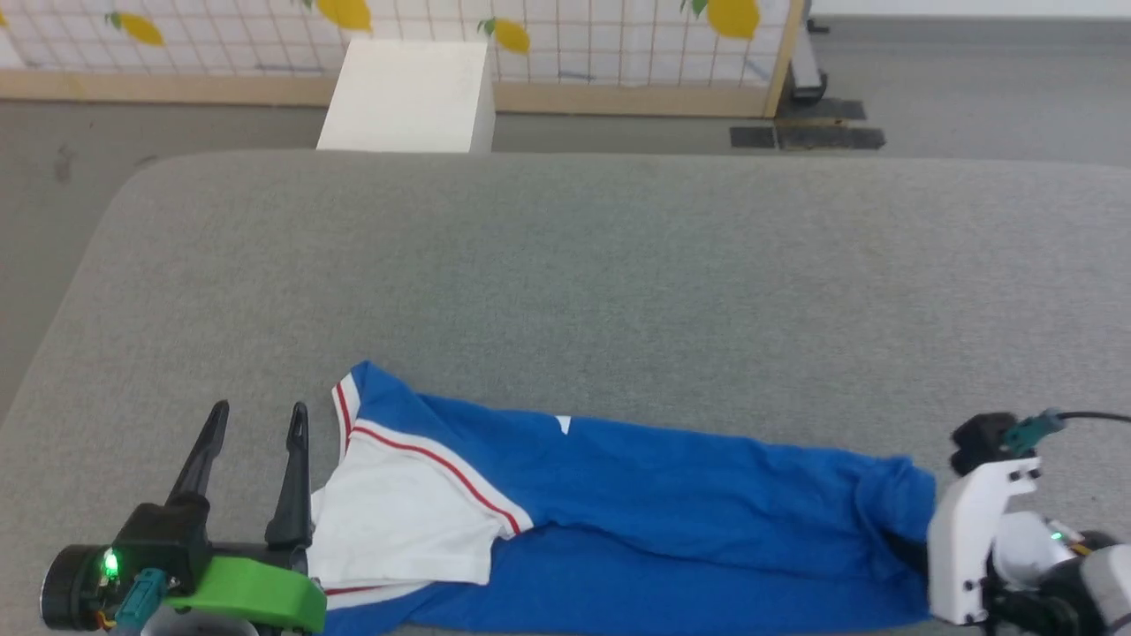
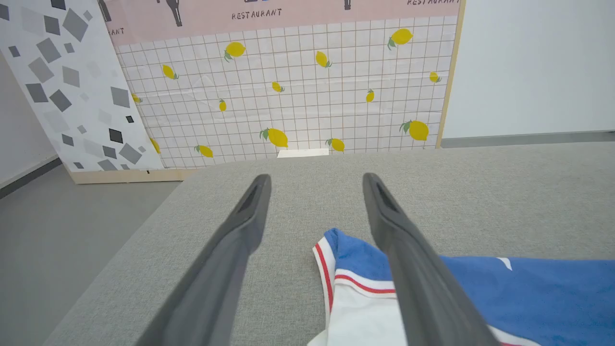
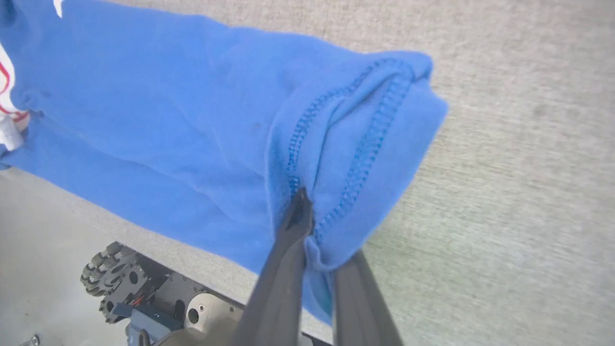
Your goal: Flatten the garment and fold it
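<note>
Grey fabric table (image 1: 618, 265), lemon screen (image 2: 312, 96) behind it. Right gripper (image 3: 317, 226) is pinched down on the shirt (image 3: 192, 96), its fingers closed on a bunched bit of stitched hem, looks like more than one layer in the bite. Left gripper (image 1: 259, 411) is spread wide with nothing between its fingers, just beside the white sleeve (image 1: 398, 503). The shirt lies as a long crumpled strip along the table's near edge, sleeve end by the left gripper and hem end at the right.

What worries me: a pull from the right while the left holds nothing would probably drag the whole thing sideways, or off that near edge, instead of spreading it. A multi-layer grab could also keep it rolled up.

Right wrist cam gives the actual grip, plus the robot base (image 3: 144, 298) below the edge; in the head view a white mount (image 1: 972, 530) hides those fingers. Left wrist cam shows the empty gap clearly, but whether its inner finger touches cloth, can't tell.
</note>
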